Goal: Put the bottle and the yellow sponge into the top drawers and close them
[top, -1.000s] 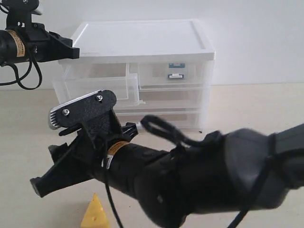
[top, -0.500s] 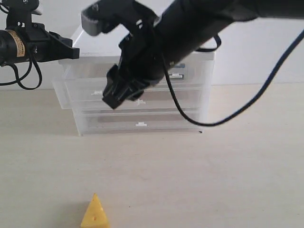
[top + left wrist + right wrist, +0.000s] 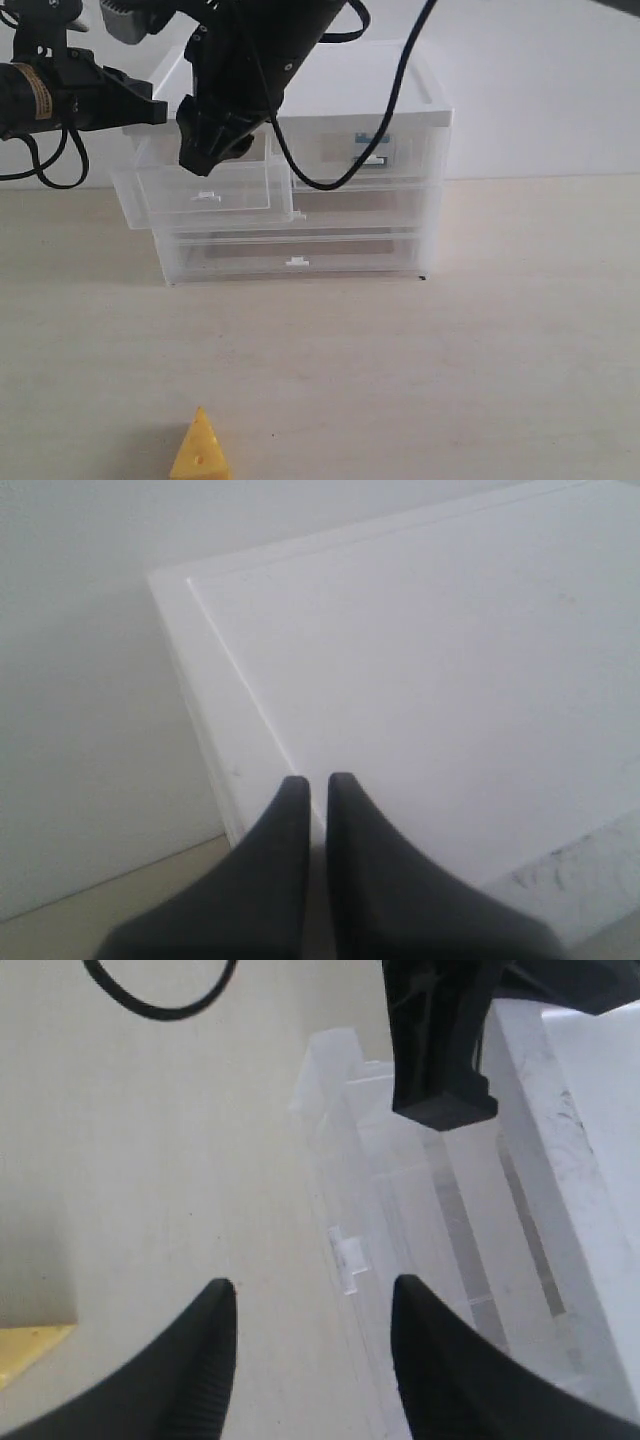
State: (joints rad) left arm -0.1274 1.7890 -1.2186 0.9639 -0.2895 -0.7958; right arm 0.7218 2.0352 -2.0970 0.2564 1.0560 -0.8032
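The yellow sponge [image 3: 200, 452] stands on the table near the front edge, held by nothing; its corner [image 3: 28, 1352] also shows in the right wrist view. The top left drawer [image 3: 170, 190] is pulled out. My right gripper [image 3: 206, 158] hangs open and empty just above that drawer [image 3: 352, 1192]. The top right drawer [image 3: 330, 160] is shut, and a blue-teal band of the bottle [image 3: 370, 139] shows dimly through its front. My left gripper [image 3: 158, 108] is shut and empty, level with the cabinet's white top [image 3: 430, 670] at its left corner.
Two full-width drawers [image 3: 295, 250] below are shut. The right arm's black cable [image 3: 330, 150] loops down in front of the cabinet. The left gripper's tip [image 3: 440, 1080] is close to the right gripper, over the open drawer. Bare table lies between the cabinet and the sponge.
My right arm has swung up from low in front of the camera to above the open top left drawer. The left arm, drawers and sponge have not moved.
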